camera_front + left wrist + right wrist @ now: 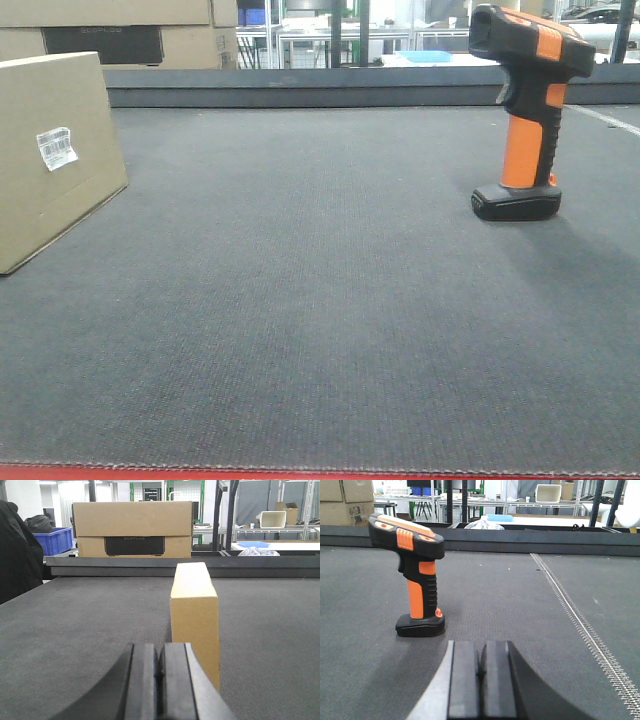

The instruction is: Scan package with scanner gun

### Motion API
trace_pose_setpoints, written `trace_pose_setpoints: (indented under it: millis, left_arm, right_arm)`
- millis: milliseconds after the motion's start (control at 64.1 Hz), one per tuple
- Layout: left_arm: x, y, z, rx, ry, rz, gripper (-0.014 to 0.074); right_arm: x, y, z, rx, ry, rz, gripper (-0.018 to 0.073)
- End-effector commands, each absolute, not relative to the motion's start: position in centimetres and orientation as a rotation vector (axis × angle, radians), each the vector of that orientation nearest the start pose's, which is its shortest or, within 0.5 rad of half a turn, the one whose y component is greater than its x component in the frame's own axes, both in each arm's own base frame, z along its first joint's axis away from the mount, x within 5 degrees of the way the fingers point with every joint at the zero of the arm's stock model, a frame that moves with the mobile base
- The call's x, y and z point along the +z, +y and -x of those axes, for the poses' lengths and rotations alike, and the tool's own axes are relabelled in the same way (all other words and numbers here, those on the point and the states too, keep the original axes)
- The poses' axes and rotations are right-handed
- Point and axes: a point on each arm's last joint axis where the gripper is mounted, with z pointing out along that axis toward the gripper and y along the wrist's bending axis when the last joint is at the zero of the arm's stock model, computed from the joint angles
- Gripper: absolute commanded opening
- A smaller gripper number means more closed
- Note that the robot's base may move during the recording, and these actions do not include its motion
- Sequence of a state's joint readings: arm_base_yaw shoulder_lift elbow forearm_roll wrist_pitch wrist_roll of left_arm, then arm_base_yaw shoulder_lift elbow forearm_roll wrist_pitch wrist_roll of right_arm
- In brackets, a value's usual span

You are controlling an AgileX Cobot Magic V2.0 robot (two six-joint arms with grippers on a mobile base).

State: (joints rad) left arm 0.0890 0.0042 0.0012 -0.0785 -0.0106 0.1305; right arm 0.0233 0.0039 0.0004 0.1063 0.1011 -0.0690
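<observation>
Dark grey worktop (320, 330), carrying both task things, well apart; behind its far rim, a larger carton with a dark panel (132, 527), not part of the job. The package (50, 150) stands on edge at the left side of the worktop, its narrow end turned to my left wrist view, just beyond my left tool (160, 666). The scanner gun (527, 140) stands upright on its flat black foot at the right side, ahead and to the left of my right tool (480, 667). Both tools have their pads pressed together and grip nothing. The small white barcode label (57, 148) sits on the package's broad face, towards the front view.

Risks, as I judge them: the scanner gun looks top-heavy on a small foot, so reaching with my right tool not yet spread could push it over rather than grasp it; a grip low on the orange handle could let the head swing; the package, resting on a narrow edge, could topple if my left tool nudges it, hiding the label from the scanner gun.
</observation>
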Motion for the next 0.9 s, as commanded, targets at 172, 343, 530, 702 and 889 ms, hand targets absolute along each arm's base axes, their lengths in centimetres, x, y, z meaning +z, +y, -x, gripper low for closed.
trace_pose_setpoints:
  millis: [172, 343, 530, 702, 889]
  left_arm:
    - [21.6, 0.5, -5.6, 0.104, 1.456, 0.032, -0.0111]
    - [21.6, 0.5, -5.6, 0.104, 1.454, 0.032, -0.0111]
    - [21.7, 0.5, -5.6, 0.107, 1.441, 0.031, -0.0111]
    - [22.3, 0.5, -5.4, 0.109, 1.374, 0.039, -0.0111]
    - [23.8, 0.7, -5.0, 0.094, 1.226, 0.077, -0.0111]
  right_arm:
    - [20.6, 0.2, -5.6, 0.049, 1.563, 0.001, -0.0154]
    - [20.6, 0.2, -5.6, 0.049, 1.563, 0.001, -0.0154]
    - [20.7, 0.2, -5.6, 0.048, 1.557, 0.0, -0.0154]
    - [20.9, 0.2, -5.6, 0.047, 1.529, -0.002, -0.0154]
    - [23.1, 0.0, -5.3, 0.057, 1.343, -0.035, -0.0154]
